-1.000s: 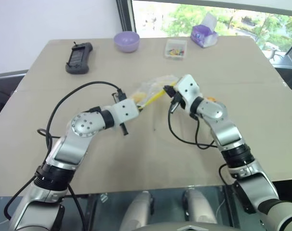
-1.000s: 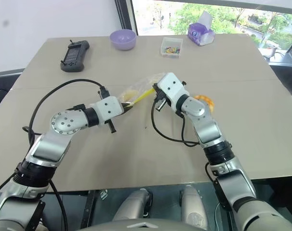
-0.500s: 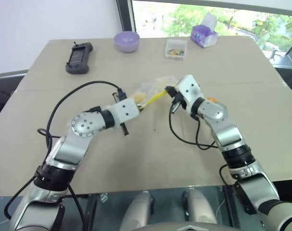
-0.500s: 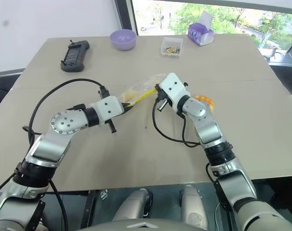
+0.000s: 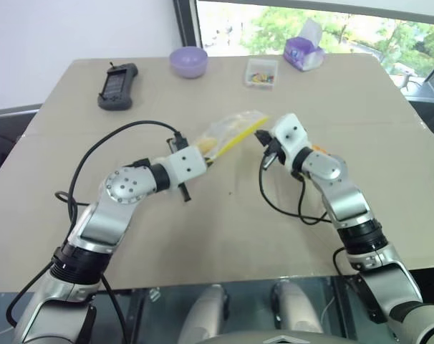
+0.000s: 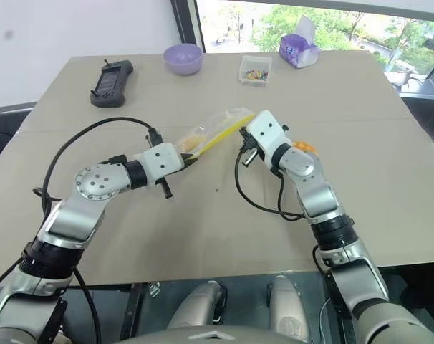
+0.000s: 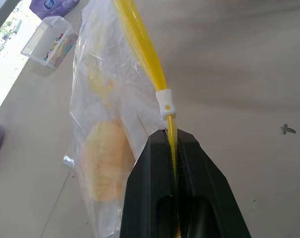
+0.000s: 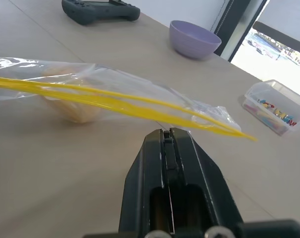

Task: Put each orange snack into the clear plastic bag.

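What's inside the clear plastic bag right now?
Inside the clear plastic bag, one pale-orange round snack shows through the film. The lower end of the bag is hidden behind the left gripper, which is shut on the yellow closure strip.

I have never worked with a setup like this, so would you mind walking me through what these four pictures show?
This is a two-armed humanoid robot at a table. Two pictures come from cameras in its head, looking down over its arms; the other two come from a camera on each wrist, looking along that gripper's black fingers. The left gripper is shut on the yellow closure strip of a clear plastic bag, which holds a pale orange snack. The right gripper is shut, at the bag's other end. Another orange snack lies behind the right arm. Farther back sit a purple bowl, a black controller, a small clear box and a tissue pack.
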Controlling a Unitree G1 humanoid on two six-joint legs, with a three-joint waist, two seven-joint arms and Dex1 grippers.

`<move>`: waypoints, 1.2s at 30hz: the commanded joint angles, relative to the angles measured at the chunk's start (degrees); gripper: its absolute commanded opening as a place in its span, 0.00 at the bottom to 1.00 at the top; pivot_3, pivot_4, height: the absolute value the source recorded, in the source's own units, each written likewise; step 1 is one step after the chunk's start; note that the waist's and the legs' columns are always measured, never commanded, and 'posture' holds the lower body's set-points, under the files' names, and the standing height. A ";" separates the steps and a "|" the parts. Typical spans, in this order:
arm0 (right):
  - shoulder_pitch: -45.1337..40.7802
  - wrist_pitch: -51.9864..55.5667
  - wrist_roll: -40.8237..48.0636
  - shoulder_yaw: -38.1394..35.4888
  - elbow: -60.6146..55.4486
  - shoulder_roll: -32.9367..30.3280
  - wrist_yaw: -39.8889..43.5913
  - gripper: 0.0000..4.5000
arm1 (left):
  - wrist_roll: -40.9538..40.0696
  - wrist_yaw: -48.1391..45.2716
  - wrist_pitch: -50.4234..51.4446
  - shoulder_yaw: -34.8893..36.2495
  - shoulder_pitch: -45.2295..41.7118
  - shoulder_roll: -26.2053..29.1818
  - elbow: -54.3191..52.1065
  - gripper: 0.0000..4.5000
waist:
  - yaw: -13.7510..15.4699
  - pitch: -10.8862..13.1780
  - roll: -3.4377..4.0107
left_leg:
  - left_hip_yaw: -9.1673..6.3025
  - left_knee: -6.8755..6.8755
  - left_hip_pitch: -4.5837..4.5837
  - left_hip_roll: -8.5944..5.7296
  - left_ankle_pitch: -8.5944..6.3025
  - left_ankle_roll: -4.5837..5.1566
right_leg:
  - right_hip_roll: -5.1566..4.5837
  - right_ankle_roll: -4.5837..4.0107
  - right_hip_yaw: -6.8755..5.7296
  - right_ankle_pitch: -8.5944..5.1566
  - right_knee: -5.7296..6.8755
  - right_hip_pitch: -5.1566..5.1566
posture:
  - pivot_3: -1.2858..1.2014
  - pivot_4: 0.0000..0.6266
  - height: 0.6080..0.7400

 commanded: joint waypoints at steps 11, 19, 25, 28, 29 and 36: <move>-1.81 -0.89 1.65 -0.04 -3.02 1.91 1.08 0.02 | -0.35 -0.19 -0.38 1.61 -0.31 -0.26 -2.54 0.00 | -0.01 0.00 0.00 | 0.00 0.00 0.00 0.00 0.00 0.00 | 0.00 0.00 0.00 0.00 0.00 0.00 | 0.52 0.24 1.00; -1.67 -0.22 3.57 -0.72 -4.39 2.48 1.70 0.02 | -0.38 -0.47 -0.36 1.66 -0.25 -0.17 -2.64 0.00 | -0.02 0.00 0.00 | -0.01 0.00 0.00 0.00 0.00 0.00 | 0.00 0.00 0.00 0.00 0.00 0.00 | 0.52 0.24 1.00; -1.67 0.09 4.43 -0.45 -4.46 2.84 1.68 0.02 | -0.43 -0.75 -0.18 1.50 -0.54 -0.38 -2.84 0.00 | 0.03 0.00 0.00 | -0.01 0.00 0.00 0.00 0.00 0.00 | 0.00 0.00 0.00 0.00 0.00 0.00 | 0.52 0.24 1.00; -1.85 -0.18 4.21 -0.02 -3.68 2.88 1.68 0.02 | -0.47 -0.80 -0.11 1.51 -0.58 -0.46 -2.88 0.00 | -0.01 0.00 0.00 | -0.01 0.00 0.00 0.00 0.00 0.00 | 0.00 0.00 0.00 0.00 0.00 0.00 | 0.52 0.24 1.00; -1.87 -0.27 4.15 0.05 -3.45 2.89 1.70 0.02 | -0.48 -0.80 -0.05 1.52 -0.59 -0.50 -2.91 0.00 | 0.00 0.00 0.00 | -0.01 0.00 0.00 0.00 0.00 0.00 | 0.00 0.00 0.00 0.00 0.00 0.00 | 0.52 0.24 1.00; -1.02 -0.24 3.91 0.23 -3.33 2.38 1.95 0.02 | -0.47 -0.69 0.63 1.72 -0.09 -0.52 -3.79 0.00 | 0.01 0.00 0.00 | -0.01 0.00 0.00 0.00 0.00 0.00 | 0.00 0.00 0.00 0.00 0.00 0.00 | 0.52 0.24 1.00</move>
